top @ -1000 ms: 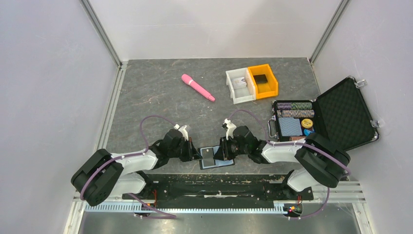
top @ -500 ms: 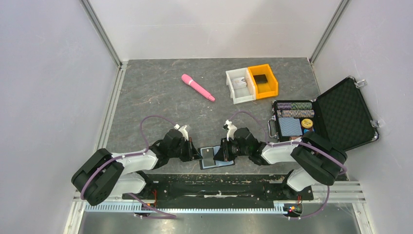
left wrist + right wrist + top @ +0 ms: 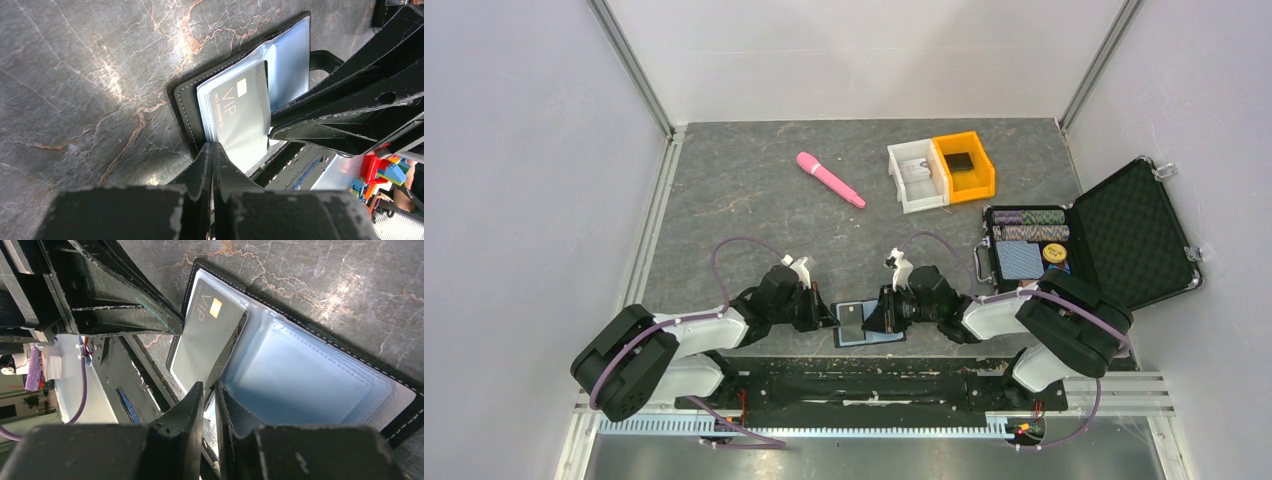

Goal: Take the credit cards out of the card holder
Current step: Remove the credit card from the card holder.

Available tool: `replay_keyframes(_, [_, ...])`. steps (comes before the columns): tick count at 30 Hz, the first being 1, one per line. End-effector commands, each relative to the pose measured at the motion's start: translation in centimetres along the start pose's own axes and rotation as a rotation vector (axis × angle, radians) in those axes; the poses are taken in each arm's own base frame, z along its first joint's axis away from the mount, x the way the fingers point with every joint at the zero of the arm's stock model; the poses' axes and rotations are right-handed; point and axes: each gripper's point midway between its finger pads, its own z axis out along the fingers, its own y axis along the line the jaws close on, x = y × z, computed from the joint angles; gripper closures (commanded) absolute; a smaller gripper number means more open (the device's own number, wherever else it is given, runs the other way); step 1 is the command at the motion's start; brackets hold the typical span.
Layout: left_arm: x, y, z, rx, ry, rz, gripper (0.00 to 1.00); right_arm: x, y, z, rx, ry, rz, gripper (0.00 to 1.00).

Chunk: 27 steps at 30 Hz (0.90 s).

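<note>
The card holder (image 3: pixel 876 336) lies open on the table's near edge, with a black stitched rim (image 3: pixel 182 100) and bluish clear sleeves (image 3: pixel 310 380). A grey VIP credit card (image 3: pixel 851 318) sticks partly out of a sleeve, seen in the left wrist view (image 3: pixel 240 112) and the right wrist view (image 3: pixel 207 335). My left gripper (image 3: pixel 832 318) is shut on the holder's near left edge (image 3: pixel 212 146). My right gripper (image 3: pixel 872 318) is pinched on the card's lower corner (image 3: pixel 210 388), a thin gap between its jaws. Each gripper's fingers show in the other's view.
A pink pen-shaped object (image 3: pixel 830 179) lies at the back. A white bin (image 3: pixel 914 176) and an orange bin (image 3: pixel 964 166) stand behind. An open black briefcase (image 3: pixel 1124 235) with chips and cards stands at the right. The table's front edge runs just below the holder.
My right gripper has shifted a little right and toward the table's front edge. The left arm and the holder have stayed still.
</note>
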Motion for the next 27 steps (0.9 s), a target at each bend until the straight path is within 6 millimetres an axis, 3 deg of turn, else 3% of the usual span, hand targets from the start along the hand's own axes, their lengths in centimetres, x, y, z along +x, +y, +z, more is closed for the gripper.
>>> replay_keyframes(1, [1.5, 1.8, 0.0, -0.057, 0.038, -0.037, 0.98, -0.4, 1.3, 0.2, -0.072, -0.023, 0.003, 0.84])
replay_keyframes(18, [1.7, 1.8, 0.1, -0.056, 0.046, -0.041, 0.98, -0.4, 0.1, 0.0, -0.018, -0.044, 0.049, 0.82])
replay_keyframes(27, [1.7, 1.9, 0.1, -0.057, 0.049, -0.044, 0.98, -0.5, -0.9, 0.1, 0.041, -0.051, 0.049, 0.76])
